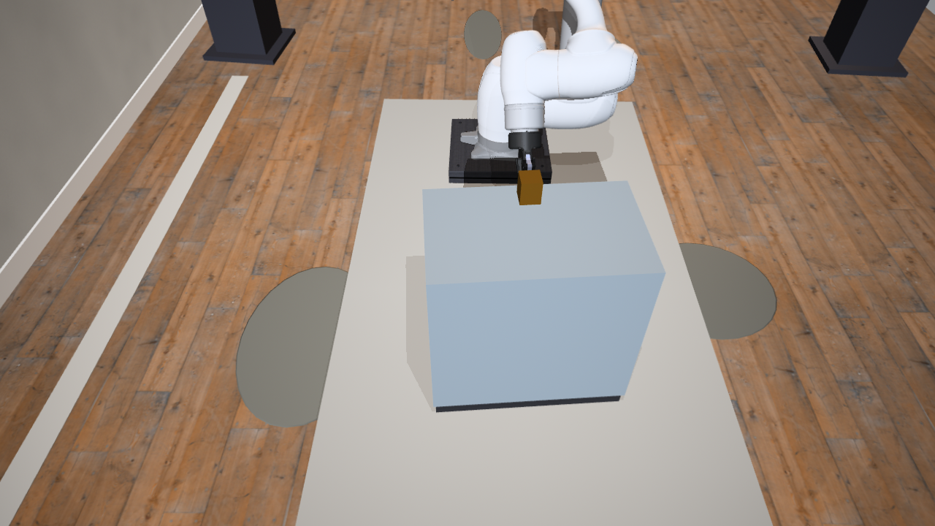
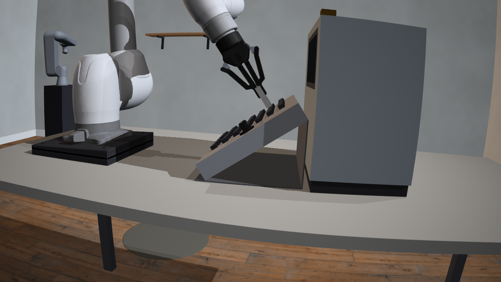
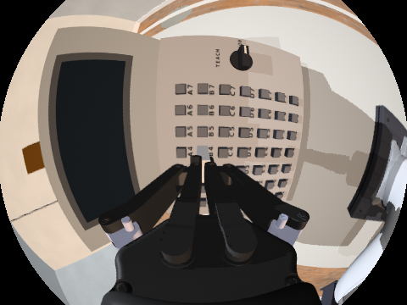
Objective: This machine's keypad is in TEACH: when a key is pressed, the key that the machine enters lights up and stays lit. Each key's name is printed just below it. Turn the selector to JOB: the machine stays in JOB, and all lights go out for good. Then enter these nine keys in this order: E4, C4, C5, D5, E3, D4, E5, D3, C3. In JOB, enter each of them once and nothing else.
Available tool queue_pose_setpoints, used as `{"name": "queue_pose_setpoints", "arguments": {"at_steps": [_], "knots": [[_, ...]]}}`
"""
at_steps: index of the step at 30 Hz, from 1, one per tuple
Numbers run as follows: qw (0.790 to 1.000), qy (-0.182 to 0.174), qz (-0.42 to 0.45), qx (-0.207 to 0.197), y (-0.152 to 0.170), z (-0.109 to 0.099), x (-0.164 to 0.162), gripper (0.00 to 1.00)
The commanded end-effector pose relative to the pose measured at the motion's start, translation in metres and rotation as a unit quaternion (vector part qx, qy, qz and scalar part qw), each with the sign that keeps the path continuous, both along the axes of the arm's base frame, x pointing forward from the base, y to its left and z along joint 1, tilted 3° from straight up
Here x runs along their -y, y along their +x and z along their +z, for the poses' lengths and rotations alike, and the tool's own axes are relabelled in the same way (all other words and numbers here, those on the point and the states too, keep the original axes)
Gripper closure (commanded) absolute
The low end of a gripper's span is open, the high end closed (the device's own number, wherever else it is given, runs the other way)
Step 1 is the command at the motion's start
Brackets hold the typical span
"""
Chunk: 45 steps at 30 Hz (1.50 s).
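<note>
My gripper is shut, with a narrow grey tip pointing down at the sloped keypad. In the wrist view the tip covers the key above the printed name B4; whether it touches or presses it I cannot tell. The black selector points to JOB. Keys C5, C4, D5, D4, E5 and E4 look dark grey. D3 and E3 show partly beside the fingers; C3 is hidden. No visible key is lit.
The tall machine cabinet with a dark screen stands just behind the keypad. A brown block sits on its top. The arm's black base plate is on the table's other side.
</note>
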<state>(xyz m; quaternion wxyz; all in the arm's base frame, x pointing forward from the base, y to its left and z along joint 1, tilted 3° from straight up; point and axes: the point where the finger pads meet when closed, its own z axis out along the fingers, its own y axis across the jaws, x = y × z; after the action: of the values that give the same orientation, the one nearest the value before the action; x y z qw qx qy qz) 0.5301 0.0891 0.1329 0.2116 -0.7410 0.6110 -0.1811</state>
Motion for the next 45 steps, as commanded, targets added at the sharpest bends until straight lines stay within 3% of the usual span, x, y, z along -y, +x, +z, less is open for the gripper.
{"name": "queue_pose_setpoints", "arguments": {"at_steps": [1, 17, 45], "knots": [[1.0, 0.0, 0.0, 0.0, -0.003, 0.005, 0.0, 1.0], [1.0, 0.0, 0.0, 0.0, -0.013, 0.021, 0.002, 1.0], [1.0, 0.0, 0.0, 0.0, -0.014, 0.022, 0.002, 1.0]]}}
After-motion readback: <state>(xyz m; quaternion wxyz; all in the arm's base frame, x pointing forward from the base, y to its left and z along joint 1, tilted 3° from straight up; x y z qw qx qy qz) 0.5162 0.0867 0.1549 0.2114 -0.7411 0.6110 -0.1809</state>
